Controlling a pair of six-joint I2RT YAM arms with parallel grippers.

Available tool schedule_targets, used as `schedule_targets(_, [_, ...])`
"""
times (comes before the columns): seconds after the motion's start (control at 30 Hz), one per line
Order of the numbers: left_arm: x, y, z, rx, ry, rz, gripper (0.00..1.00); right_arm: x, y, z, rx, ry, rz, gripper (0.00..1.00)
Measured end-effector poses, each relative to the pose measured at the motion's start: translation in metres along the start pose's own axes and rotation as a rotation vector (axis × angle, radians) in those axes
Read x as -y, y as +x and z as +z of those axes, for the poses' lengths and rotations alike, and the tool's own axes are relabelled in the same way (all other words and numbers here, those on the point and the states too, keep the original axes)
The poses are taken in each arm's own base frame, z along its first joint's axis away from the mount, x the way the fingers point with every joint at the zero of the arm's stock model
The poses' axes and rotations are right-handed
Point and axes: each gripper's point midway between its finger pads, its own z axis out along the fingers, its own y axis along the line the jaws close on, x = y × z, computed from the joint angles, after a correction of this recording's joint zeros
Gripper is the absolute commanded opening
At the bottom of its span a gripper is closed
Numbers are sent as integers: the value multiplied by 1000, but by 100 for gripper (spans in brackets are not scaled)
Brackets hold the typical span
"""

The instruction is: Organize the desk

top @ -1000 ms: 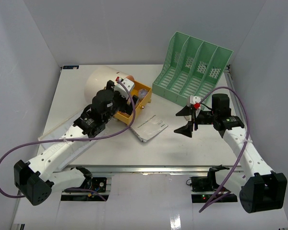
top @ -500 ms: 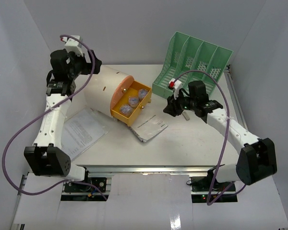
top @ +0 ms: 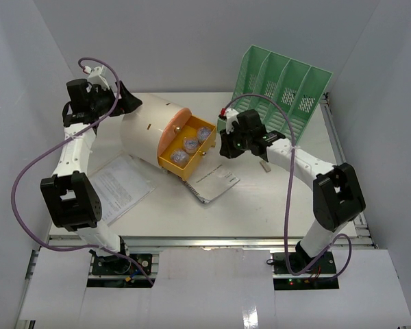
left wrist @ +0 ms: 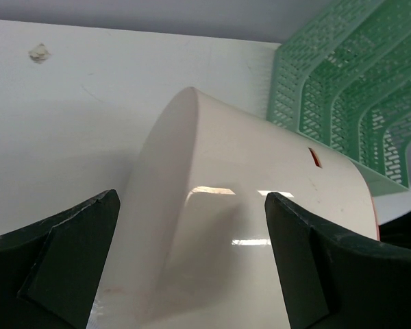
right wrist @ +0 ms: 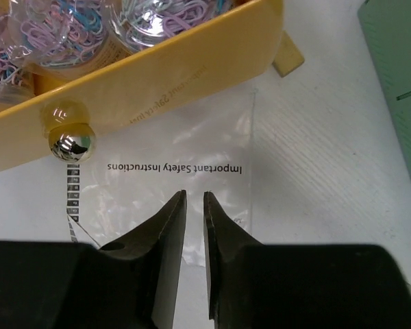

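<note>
One large flat white desk (top: pixel 260 202) fills the white-walled booth (top: pixel 192 41). At its 11 o'clock sits a cream cylindrical drawer box (top: pixel 145 127), left gripper (left wrist: pixel 192 209) spread wide beside it. Over a bagged white booklet (right wrist: pixel 192 147), the right gripper (right wrist: pixel 195 197) is pinched nearly together, empty.

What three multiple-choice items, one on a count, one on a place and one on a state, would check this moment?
1. How many clear jars of paper clips sit in the yellow drawer?
A one
B three
C five

2. Where is the right hand?
A over the bagged booklet
B inside the drawer
C gripping a jar

3. The drawer is:
A shut
B upside down
C pulled out

Answers:
1. B, because the top view shows three jars in a row.
2. A, because the right wrist view shows the booklet's bag directly under it.
3. C, because the drawer's contents lie open to view.
</note>
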Motion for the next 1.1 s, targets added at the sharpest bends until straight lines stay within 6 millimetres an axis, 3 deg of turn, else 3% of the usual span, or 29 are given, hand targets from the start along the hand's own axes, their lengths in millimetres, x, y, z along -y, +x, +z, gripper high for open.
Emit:
schedule_targets(0.2, [11, 26, 2, -40, 95, -36, 98, -29, -1, 26, -21, -47, 37, 17])
schedule_targets(0.47, [14, 30, 1, -22, 141, -27, 98, -44, -43, 56, 76, -123, 95, 18])
schedule_targets(0.63, [15, 30, 2, -10, 154, -21, 98, -65, -85, 76, 171, -214, 74, 20])
schedule_targets(0.77, [15, 31, 2, -7, 157, -19, 98, -76, -103, 87, 216, -268, 62, 25])
schedule_targets(1.1, [12, 29, 3, 17, 141, -24, 98, -76, -107, 93, 219, -349, 57, 38])
